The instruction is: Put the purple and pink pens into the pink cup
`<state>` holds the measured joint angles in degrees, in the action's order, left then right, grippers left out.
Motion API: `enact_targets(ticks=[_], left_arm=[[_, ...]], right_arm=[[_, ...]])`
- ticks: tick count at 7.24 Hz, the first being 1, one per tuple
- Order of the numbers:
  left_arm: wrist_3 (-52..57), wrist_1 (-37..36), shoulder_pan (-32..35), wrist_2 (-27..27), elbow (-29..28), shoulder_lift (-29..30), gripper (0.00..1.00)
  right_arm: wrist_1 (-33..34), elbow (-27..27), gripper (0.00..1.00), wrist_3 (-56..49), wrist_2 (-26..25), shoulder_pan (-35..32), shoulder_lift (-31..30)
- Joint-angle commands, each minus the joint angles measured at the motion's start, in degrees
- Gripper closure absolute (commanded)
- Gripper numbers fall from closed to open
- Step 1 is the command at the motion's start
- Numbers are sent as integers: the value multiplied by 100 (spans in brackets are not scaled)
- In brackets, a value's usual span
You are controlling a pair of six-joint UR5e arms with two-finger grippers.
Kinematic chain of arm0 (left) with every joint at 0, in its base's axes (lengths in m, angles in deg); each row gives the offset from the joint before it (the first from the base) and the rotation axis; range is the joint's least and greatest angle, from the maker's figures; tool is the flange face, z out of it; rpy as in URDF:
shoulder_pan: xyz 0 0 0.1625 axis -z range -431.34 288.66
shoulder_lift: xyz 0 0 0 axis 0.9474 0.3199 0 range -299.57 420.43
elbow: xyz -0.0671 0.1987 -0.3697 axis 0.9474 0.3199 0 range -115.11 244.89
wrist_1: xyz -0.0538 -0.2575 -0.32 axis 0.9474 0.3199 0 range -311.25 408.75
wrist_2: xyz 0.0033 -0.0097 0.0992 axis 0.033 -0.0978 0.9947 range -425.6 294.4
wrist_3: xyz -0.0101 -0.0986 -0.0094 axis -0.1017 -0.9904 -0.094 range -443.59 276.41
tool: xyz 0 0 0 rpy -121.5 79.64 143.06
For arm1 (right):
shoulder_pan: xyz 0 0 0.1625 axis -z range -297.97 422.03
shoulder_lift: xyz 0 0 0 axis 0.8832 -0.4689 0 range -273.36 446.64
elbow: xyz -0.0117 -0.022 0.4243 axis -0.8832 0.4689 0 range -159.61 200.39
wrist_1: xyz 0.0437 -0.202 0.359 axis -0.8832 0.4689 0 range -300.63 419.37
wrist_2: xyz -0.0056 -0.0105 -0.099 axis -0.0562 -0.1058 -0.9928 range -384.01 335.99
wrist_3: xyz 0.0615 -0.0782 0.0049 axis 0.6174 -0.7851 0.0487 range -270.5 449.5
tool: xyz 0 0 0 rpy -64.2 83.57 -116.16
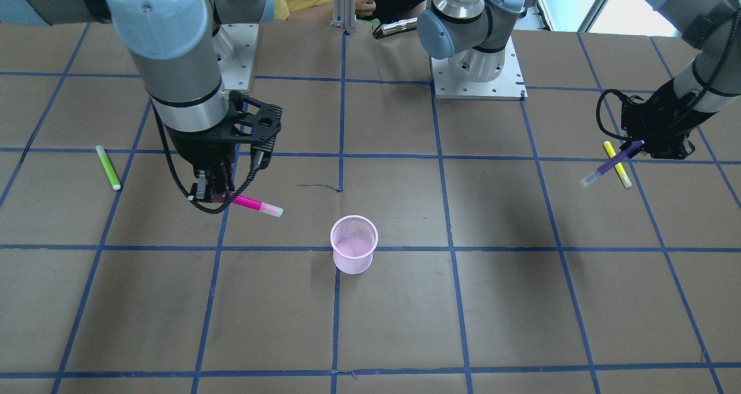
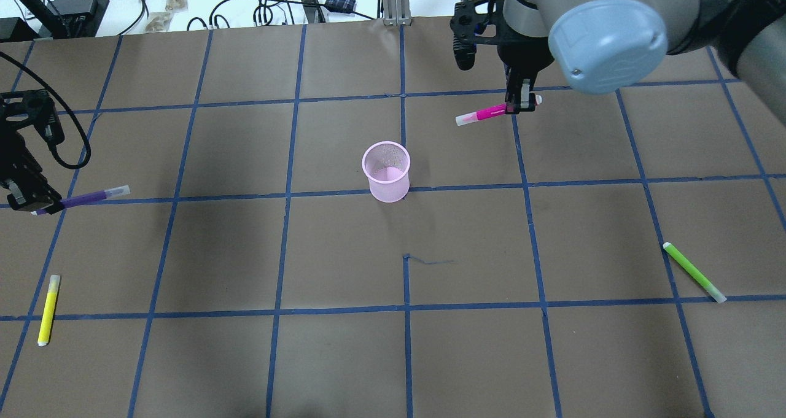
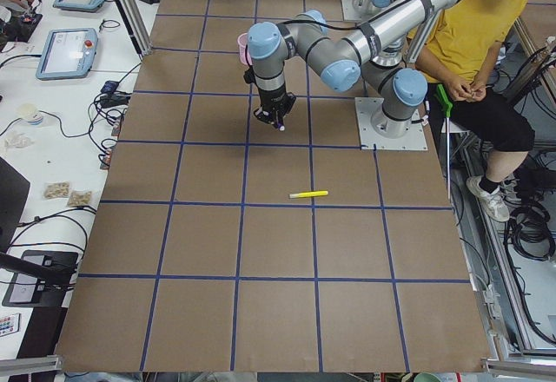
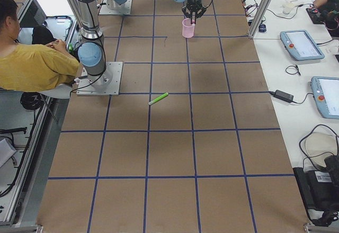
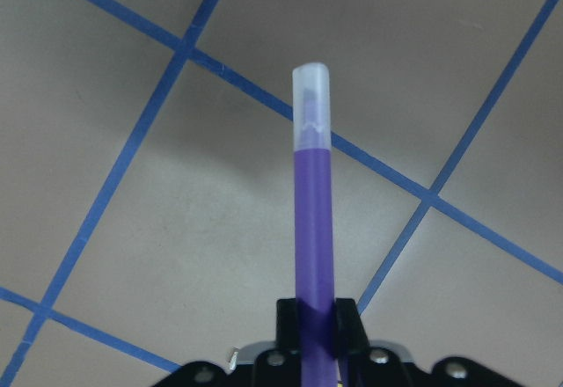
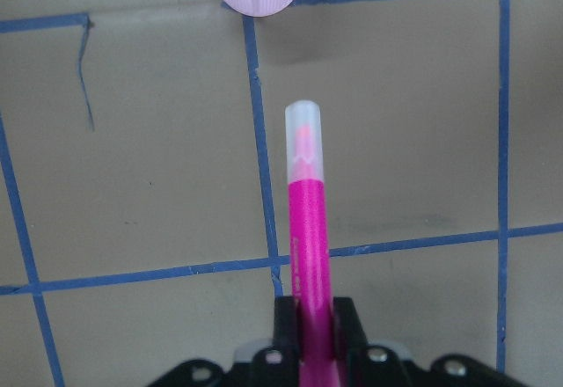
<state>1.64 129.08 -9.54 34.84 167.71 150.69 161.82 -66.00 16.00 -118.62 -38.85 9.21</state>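
I held each pen by its tail so the capped tip jutted free for insertion: right gripper (image 2: 521,102) clamped on the pink pen (image 2: 485,112) near the pink cup (image 2: 387,172), left gripper (image 2: 44,204) clamped on the purple pen (image 2: 86,198), well apart from it
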Motion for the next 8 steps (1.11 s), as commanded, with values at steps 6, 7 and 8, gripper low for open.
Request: enact_targets(ticks=[6,7,8], left_arm=[[-639,106,805,345,-61,-131,100],[-918,167,955,476,-61,-166,100],[-947,177,992,486,-61,-166,100]], right_arm=[[-5,896,95,2446,-1074,-1591,1466],[-40,887,94,2411,-1234,-1601,1519],[-41,887,94,2376,-1244,-1610,1589]])
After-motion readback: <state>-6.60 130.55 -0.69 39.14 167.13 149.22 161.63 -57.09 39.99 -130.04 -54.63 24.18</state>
